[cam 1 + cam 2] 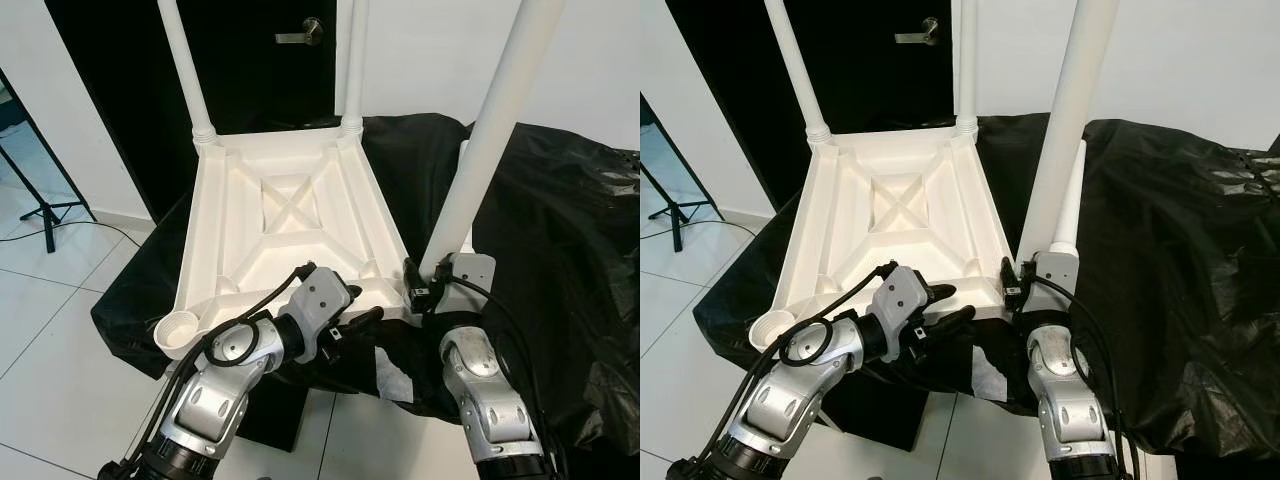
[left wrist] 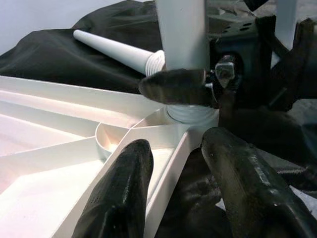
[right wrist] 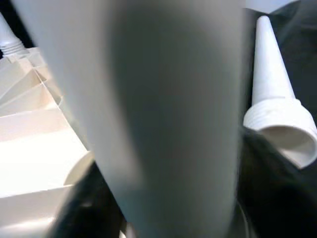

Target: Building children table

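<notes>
With my right gripper [image 1: 428, 280] clenched on the third leg [image 1: 495, 130] at the near-right corner of the upturned table top [image 1: 290, 215] (my left gripper [image 1: 350, 322] straddling that rim, released), I should keep the leg upright while threading.

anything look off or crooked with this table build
Yes. The white plastic table top lies upside down with two legs upright at its far corners, but the third white leg at the right gripper leans. The near-left socket is empty, and a fourth leg lies loose on the black sheet.
</notes>
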Tool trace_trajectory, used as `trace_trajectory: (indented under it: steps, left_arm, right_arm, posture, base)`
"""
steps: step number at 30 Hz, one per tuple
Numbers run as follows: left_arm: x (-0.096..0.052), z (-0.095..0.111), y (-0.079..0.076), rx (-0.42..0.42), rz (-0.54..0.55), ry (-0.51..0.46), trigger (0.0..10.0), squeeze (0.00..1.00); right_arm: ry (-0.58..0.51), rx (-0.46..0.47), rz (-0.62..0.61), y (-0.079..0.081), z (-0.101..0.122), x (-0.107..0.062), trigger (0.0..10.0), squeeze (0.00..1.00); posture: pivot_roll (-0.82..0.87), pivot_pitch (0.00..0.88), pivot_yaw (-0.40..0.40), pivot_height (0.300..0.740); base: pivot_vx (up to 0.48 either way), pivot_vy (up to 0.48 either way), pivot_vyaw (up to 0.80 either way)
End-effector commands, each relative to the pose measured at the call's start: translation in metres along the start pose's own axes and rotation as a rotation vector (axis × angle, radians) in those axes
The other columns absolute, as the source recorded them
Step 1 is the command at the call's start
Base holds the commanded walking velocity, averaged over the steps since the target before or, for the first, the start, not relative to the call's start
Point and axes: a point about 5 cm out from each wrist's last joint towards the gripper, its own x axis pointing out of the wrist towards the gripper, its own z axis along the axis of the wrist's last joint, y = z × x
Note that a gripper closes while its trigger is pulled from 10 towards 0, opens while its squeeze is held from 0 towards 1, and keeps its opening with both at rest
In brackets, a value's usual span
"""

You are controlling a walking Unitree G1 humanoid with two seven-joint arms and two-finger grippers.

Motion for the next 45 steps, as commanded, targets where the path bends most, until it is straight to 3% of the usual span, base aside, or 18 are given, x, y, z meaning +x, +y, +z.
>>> trace_trajectory:
  steps: [1, 5, 16, 17, 18, 19, 23, 32, 33, 34, 35, 36, 45]
  left_arm:
    - [-0.001, -0.001, 0.001, 0.013, 0.020, 0.012, 10.0, 0.00]
    - [-0.001, -0.002, 0.001, 0.012, 0.022, 0.013, 10.0, 0.00]
    - [-0.003, -0.005, 0.003, 0.012, 0.023, 0.021, 10.0, 0.00]
    - [-0.004, -0.007, 0.003, 0.009, 0.022, 0.026, 10.0, 0.00]
    - [-0.004, -0.007, 0.003, 0.008, 0.022, 0.026, 10.0, 0.00]
    - [-0.004, -0.007, 0.003, 0.007, 0.021, 0.026, 10.0, 0.00]
    - [-0.004, -0.008, 0.003, 0.007, 0.017, 0.029, 10.0, 0.00]
    - [-0.003, -0.007, 0.003, 0.015, 0.010, 0.030, 10.0, 0.00]
    - [-0.003, -0.006, 0.003, 0.016, 0.012, 0.029, 10.0, 0.00]
    - [-0.003, -0.006, 0.003, 0.016, 0.012, 0.029, 10.0, 0.00]
    - [-0.003, -0.006, 0.003, 0.018, 0.013, 0.028, 10.0, 0.00]
    - [-0.003, -0.006, 0.003, 0.019, 0.016, 0.027, 10.0, 0.00]
    - [-0.004, -0.006, 0.003, 0.019, 0.023, 0.026, 10.0, 0.00]
  right_arm:
    - [0.009, 0.005, 0.046, -0.006, -0.002, -0.002, 10.0, 1.00]
    - [-0.013, -0.005, 0.085, -0.012, 0.003, -0.003, 10.0, 1.00]
    - [-0.049, -0.077, 0.334, -0.025, 0.012, 0.000, 10.0, 1.00]
    - [-0.052, -0.086, 0.389, -0.028, 0.013, 0.003, 10.0, 0.80]
    - [-0.052, -0.094, 0.408, -0.029, 0.014, 0.005, 10.0, 0.27]
    - [-0.052, -0.102, 0.431, -0.030, 0.014, 0.007, 10.0, 0.00]
    - [-0.043, -0.156, 0.535, -0.030, 0.015, 0.014, 10.0, 0.00]
    - [-0.032, -0.214, 0.650, -0.031, 0.017, 0.027, 10.0, 0.00]
    - [-0.026, -0.214, 0.665, -0.031, 0.017, 0.029, 8.2, 0.00]
    - [-0.026, -0.214, 0.665, -0.031, 0.017, 0.029, 8.2, 0.00]
    - [-0.026, -0.223, 0.684, -0.032, 0.017, 0.031, 3.7, 0.00]
    - [-0.020, -0.226, 0.699, -0.033, 0.017, 0.032, 0.0, 0.00]
    - [0.020, -0.229, 0.735, -0.039, 0.009, 0.031, 0.0, 0.00]
  posture:
    - [0.00, 0.000, -0.001, 0.740]
    - [0.00, 0.000, -0.001, 0.740]
    - [0.00, 0.000, 0.005, 0.740]
    - [0.00, 0.000, 0.006, 0.740]
    - [0.00, 0.000, 0.007, 0.740]
    - [0.00, 0.000, 0.007, 0.740]
    - [0.00, 0.000, 0.008, 0.740]
    - [0.01, 0.000, 0.007, 0.740]
    - [0.02, 0.000, 0.001, 0.740]
    - [0.02, 0.000, 0.001, 0.740]
    - [0.02, 0.000, -0.002, 0.740]
    - [0.02, 0.000, -0.004, 0.740]
    - [0.02, 0.000, -0.010, 0.740]
  base:
    - [0.000, 0.000, 0.00]
    - [0.000, 0.000, 0.00]
    - [0.000, 0.000, 0.00]
    - [0.000, 0.000, 0.00]
    - [0.000, 0.000, 0.00]
    - [0.000, 0.000, 0.00]
    - [0.000, 0.000, 0.00]
    - [0.000, 0.000, 0.00]
    - [0.000, 0.000, 0.00]
    - [0.000, 0.000, 0.00]
    - [0.000, 0.000, 0.00]
    - [0.000, 0.000, 0.00]
    - [0.000, 0.000, 0.00]
